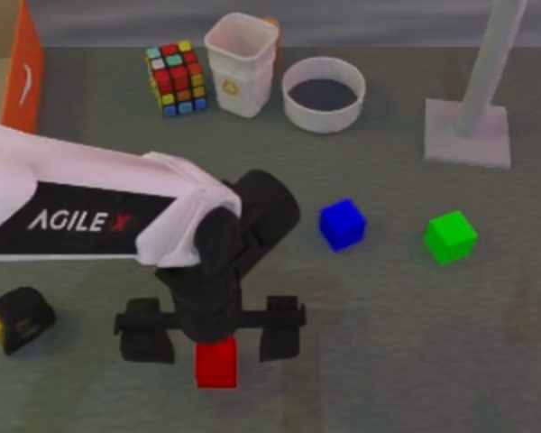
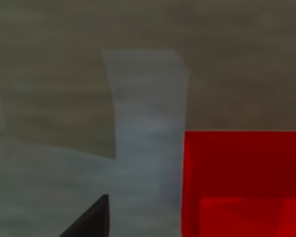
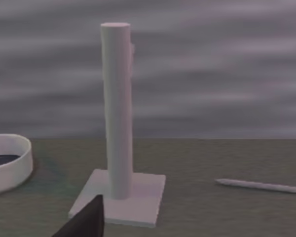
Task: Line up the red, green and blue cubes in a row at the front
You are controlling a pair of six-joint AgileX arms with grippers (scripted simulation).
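The red cube (image 1: 216, 368) rests on the table near the front edge, left of centre. My left gripper (image 1: 215, 346) hovers straight over it, open, with one dark finger on each side and clear gaps to the cube. In the left wrist view the red cube (image 2: 241, 182) fills one corner and a single fingertip (image 2: 91, 222) shows apart from it. The blue cube (image 1: 343, 224) sits mid-table and the green cube (image 1: 450, 236) lies to its right. My right arm is outside the top view; its gripper (image 3: 130, 231) faces the white post.
At the back stand a multicoloured puzzle cube (image 1: 177, 78), a white bin (image 1: 242, 63) and a white bowl (image 1: 324, 93). A white post on a square base (image 1: 469, 126) is back right. An orange box (image 1: 18, 72) and a tape measure (image 1: 16, 317) are at the left.
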